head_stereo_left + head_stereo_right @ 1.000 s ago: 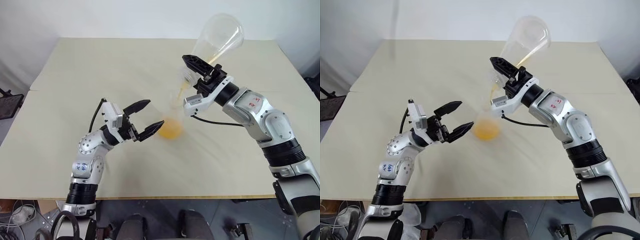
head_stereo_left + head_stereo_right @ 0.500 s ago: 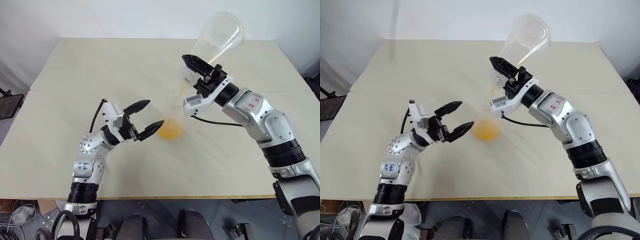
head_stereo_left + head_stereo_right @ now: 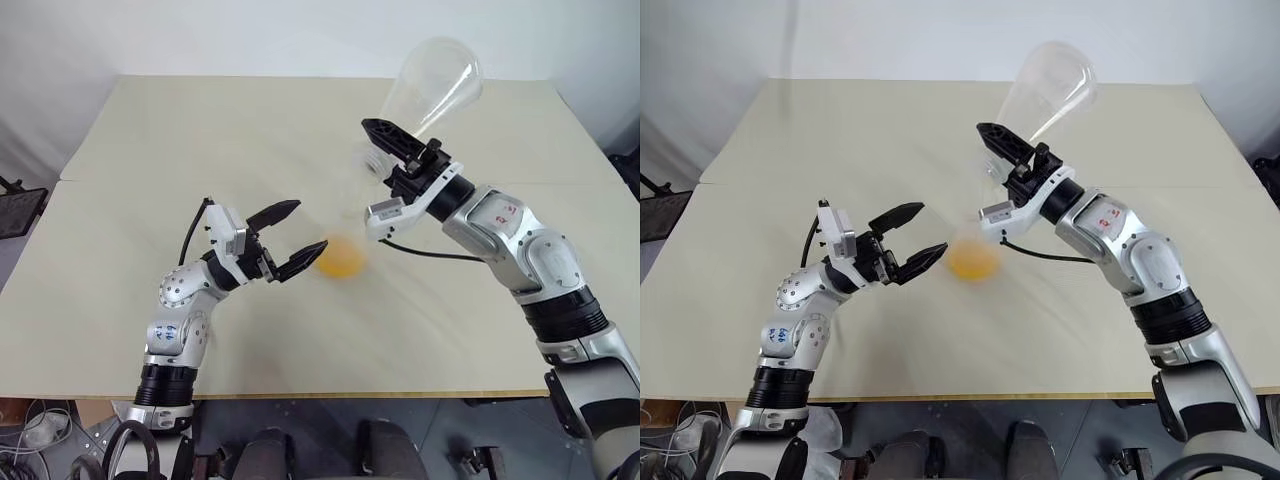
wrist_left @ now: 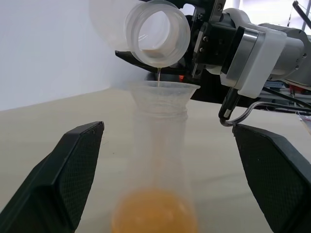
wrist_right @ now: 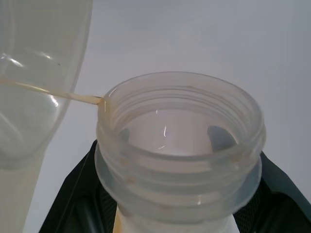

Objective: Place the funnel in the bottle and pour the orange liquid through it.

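1. A beige table stands before a white wall.
2. The bottle, funnel in its neck, stands mid-table holding orange liquid.
3. The left gripper gapes beside it, empty.
4. The right gripper clamps a tipped flask, dripping into the funnel.

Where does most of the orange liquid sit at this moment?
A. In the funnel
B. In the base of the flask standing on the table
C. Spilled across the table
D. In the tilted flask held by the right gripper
B: the orange liquid pools in the bottle under the funnel; the raised flask in the right gripper looks nearly empty.
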`<action>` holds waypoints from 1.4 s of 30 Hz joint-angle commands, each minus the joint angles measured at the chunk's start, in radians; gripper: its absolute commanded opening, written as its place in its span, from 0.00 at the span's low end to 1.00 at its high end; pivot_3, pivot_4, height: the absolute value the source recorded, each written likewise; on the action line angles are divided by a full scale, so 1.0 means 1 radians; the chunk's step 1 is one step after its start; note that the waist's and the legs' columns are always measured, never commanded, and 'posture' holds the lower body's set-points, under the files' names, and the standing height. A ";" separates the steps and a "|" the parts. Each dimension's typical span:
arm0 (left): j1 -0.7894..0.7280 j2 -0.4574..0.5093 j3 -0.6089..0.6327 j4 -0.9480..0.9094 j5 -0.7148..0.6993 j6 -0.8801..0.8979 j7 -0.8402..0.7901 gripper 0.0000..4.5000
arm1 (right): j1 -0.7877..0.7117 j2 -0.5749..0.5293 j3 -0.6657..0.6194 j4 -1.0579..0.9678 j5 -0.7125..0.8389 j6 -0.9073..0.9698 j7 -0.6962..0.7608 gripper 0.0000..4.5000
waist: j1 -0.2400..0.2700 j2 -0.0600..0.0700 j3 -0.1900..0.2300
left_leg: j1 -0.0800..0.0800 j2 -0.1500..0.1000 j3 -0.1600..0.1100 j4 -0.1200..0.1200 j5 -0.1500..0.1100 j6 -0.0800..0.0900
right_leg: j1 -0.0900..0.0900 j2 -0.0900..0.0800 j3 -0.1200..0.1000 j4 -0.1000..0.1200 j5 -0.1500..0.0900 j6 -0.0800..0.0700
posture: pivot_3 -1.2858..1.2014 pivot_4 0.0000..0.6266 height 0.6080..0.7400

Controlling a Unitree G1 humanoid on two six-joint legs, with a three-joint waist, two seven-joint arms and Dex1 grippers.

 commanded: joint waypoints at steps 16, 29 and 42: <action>-0.009 0.021 0.009 -0.039 -0.012 0.004 -0.002 1.00 | 0.045 0.095 -0.242 -0.181 0.621 0.286 0.324 0.55 | 0.002 0.000 0.000 | -0.002 0.000 -0.002 0.001 0.000 0.000 | 0.000 0.000 -0.002 0.000 0.000 0.000 | 0.52 0.24 1.00; -0.016 0.043 0.002 -0.034 -0.025 0.037 -0.023 1.00 | 0.207 0.103 -0.806 -0.118 1.282 0.937 0.404 0.55 | 0.005 0.000 0.000 | -0.004 -0.001 -0.003 0.002 0.000 0.000 | 0.001 0.000 -0.007 0.000 0.000 0.000 | 0.52 0.24 1.00; -0.038 0.035 0.001 -0.015 -0.026 0.040 -0.044 1.00 | 0.246 0.104 -0.721 0.101 1.315 0.764 0.470 0.55 | 0.003 0.001 0.001 | -0.003 0.000 0.005 0.002 0.001 0.000 | 0.000 0.000 -0.005 0.000 0.000 0.000 | 0.52 0.24 1.00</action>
